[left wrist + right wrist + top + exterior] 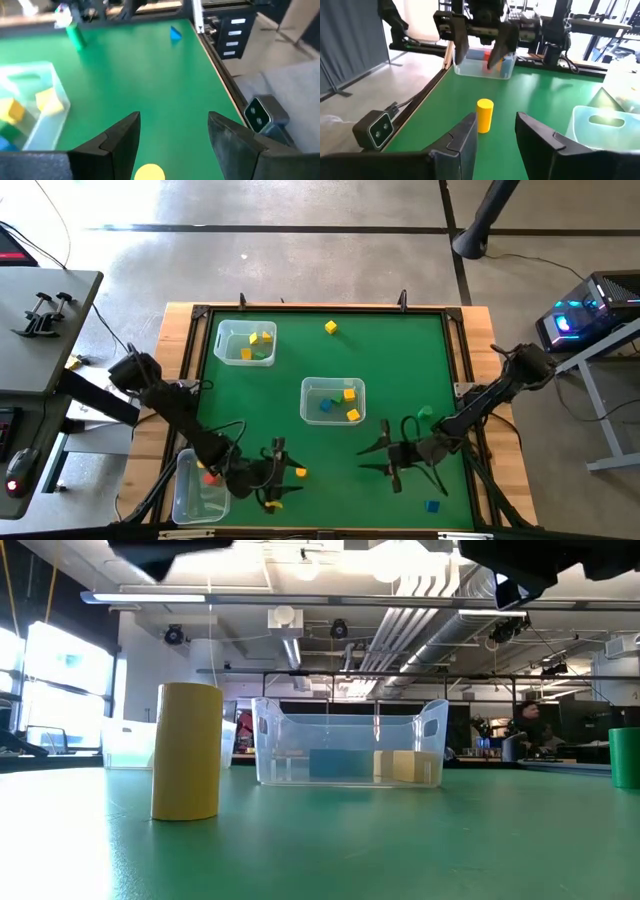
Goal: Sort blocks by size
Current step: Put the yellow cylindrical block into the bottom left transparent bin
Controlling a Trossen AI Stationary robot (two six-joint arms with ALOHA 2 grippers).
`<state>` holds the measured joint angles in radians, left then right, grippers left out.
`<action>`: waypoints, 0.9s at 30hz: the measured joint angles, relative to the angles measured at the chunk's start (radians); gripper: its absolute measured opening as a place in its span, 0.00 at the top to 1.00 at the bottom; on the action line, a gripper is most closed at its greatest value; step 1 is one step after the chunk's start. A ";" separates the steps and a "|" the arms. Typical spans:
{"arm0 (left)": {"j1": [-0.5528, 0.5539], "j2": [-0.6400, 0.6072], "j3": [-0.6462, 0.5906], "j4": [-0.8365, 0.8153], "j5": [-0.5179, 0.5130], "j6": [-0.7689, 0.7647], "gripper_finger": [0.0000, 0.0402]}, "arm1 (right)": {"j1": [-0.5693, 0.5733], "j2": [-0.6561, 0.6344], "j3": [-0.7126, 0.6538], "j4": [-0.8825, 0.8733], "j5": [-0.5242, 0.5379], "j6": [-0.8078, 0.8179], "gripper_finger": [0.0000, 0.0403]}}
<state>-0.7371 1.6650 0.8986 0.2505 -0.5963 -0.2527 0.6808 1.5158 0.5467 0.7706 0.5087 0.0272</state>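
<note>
Probably a robotics lab: exposed ceiling ducts (pixel 400 615), concrete floor (pixel 300 260).

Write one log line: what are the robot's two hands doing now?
left gripper: open, over yellow cylinder | right gripper: open, empty, waiting

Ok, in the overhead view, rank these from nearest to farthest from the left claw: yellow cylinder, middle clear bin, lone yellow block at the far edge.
1. Yellow cylinder, right beside the left claw.
2. Middle clear plastic bin, mid-table.
3. Lone yellow block, by the far edge.

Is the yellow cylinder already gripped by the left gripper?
No, the yellow cylinder stands upright on the green mat, apart from the open left gripper above it.
</note>
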 joint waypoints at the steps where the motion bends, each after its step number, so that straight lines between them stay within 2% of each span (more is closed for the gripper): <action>1: 0.012 0.000 0.000 -0.011 0.018 -0.034 0.46 | 0.001 0.000 -0.005 0.013 0.003 -0.002 0.69; 6: 0.062 0.000 0.001 -0.099 0.130 -0.151 0.42 | -0.007 0.000 -0.006 0.020 0.003 -0.008 0.69; 10: 0.079 0.000 0.001 -0.140 0.202 -0.152 0.37 | -0.016 0.000 -0.006 0.020 0.003 -0.008 0.69; 15: 0.071 0.000 0.001 -0.174 0.177 -0.060 0.36 | -0.022 0.000 -0.006 0.020 0.003 -0.008 0.69; 19: 0.067 0.003 0.001 -0.217 0.166 -0.078 0.36 | -0.022 0.000 -0.006 0.019 0.002 -0.008 0.69; 27: 0.077 0.103 0.005 -0.170 0.158 -0.092 0.36 | -0.022 0.001 -0.006 0.015 -0.002 -0.001 0.69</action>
<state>-0.6601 1.7675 0.9033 0.0802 -0.4378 -0.3447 0.6590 1.5166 0.5407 0.7853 0.5064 0.0265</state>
